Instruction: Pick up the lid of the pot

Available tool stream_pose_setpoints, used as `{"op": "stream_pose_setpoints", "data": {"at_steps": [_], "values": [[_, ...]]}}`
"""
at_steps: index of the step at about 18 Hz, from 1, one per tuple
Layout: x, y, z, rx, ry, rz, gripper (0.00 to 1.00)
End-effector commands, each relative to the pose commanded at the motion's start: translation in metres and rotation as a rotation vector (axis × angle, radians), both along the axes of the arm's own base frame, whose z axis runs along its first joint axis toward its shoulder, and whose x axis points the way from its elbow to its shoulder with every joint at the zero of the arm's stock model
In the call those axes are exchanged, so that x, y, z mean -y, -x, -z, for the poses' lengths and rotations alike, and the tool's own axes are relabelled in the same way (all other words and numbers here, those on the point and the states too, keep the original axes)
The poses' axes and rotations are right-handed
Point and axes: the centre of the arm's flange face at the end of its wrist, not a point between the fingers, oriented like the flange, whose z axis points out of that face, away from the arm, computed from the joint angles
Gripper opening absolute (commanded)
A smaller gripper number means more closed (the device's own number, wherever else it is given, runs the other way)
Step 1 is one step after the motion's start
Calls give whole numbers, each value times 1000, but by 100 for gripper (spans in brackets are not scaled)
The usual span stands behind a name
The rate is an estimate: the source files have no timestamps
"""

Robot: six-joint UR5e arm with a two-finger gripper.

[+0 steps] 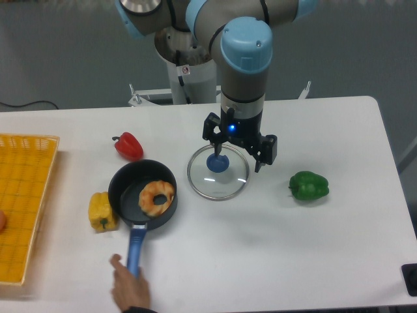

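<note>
One yellow crate (pixel 23 169) is set at the left, followed by a yellow pepper (pixel 101 212), a red pepper (pixel 129 147) and a black pan (pixel 122 186) holding a brown ring (pixel 148 195). The glass lid (pixel 218 189) is laid on the white surface (pixel 273 248), overhung by the fingers (pixel 267 149), which are spread apart, released. A green pepper (pixel 309 186) is placed farther right.

The grey arm (pixel 206 26) with blue joint caps comes in from the top edge, its wrist (pixel 244 75) roughly upright. Below it, the black gripper (pixel 237 159) points down, two fingers spread wide apart
</note>
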Motion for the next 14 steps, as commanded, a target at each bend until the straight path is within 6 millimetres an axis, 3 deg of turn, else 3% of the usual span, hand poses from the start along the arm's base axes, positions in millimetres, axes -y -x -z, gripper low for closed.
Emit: {"op": "stream_pose_setpoints", "data": {"at_steps": [8,11,14], "values": [[19,16,43,10,128,-9,100],[26,15,46,-2,164,-15,100],[27,7,61,17,176,-10,100]]}}
